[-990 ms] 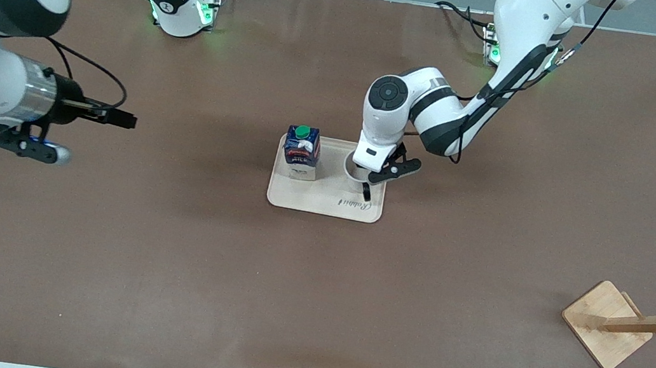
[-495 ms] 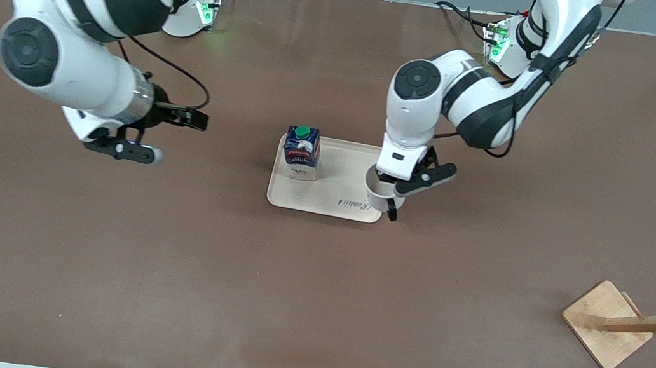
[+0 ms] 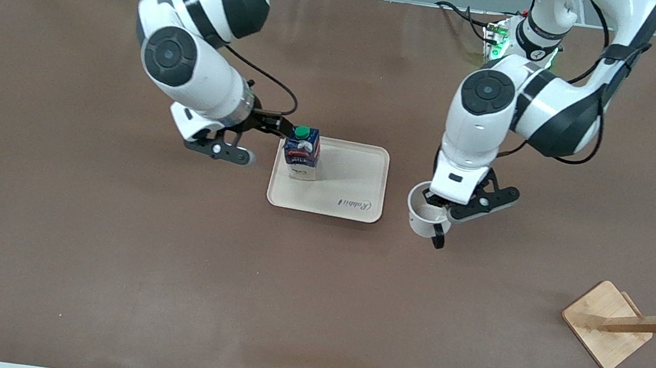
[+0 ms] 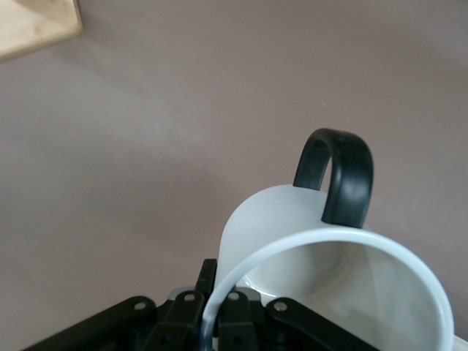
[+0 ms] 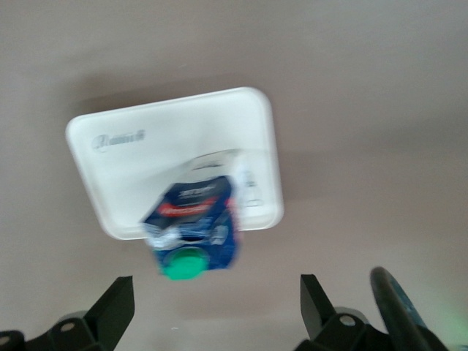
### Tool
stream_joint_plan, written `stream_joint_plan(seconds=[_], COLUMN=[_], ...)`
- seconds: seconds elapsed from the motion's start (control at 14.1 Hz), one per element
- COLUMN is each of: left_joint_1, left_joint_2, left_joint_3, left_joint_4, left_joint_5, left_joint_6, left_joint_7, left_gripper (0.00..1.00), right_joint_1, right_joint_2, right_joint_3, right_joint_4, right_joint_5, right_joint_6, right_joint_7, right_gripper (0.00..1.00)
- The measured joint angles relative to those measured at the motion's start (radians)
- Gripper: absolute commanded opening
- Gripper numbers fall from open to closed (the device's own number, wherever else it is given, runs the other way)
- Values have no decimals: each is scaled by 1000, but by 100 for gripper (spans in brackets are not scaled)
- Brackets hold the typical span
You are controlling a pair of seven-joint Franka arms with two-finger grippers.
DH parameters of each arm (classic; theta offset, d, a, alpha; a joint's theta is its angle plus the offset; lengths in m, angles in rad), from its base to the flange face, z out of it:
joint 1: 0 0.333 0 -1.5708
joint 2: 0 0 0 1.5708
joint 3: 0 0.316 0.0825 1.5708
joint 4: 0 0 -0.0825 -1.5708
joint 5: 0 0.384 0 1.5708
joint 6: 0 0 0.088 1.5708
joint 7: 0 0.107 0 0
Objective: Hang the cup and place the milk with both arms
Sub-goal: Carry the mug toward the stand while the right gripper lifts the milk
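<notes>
We find the left gripper (image 3: 442, 205) clamped on the rim of the cup (image 3: 424, 215), one finger inside the wall and one outside. It holds the cup clear of the table (image 3: 100, 254), over bare surface just off the tray (image 3: 361, 179) on the side toward the left arm's end. In the left wrist view the cup (image 4: 329, 285) hangs directly below the gripper, mouth toward the camera, with its black handle (image 4: 340, 175) pointing away from the fingers (image 4: 175, 322).

We observe the right gripper (image 3: 274, 131) at the tray edge toward the right arm's end, well above the top of the milk (image 3: 301, 152). Its jaws stand wide apart and hold nothing. In the right wrist view the milk (image 5: 194, 230) stands upright on the tray (image 5: 110, 168), just ahead of the spread fingers (image 5: 113, 307), lined up with the gap between them and untouched by either.

The wooden rack (image 3: 636, 323) stands well apart from the left gripper, toward the left arm's end.
</notes>
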Motion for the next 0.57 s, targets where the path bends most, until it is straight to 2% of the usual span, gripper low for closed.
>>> stream_joint_plan(seconds=[0.14,0.57], left_joint_1=[49,188], left_joint_2=[-4,-4], left_joint_3=[0,0], left_joint_4=[18,57], left_joint_5=[0,0], left_joint_6=[-14,-17], left_joint_7=[83,364], left_gripper=[0,0], right_joint_1=[49,83], right_joint_2=[49,74], right_joint_3=[0,-5], right_joint_4=[-1,-40], right_joint_5=[16,8], right_joint_6=[84,94], right_joint_7=[34,60], right_gripper=[100,100])
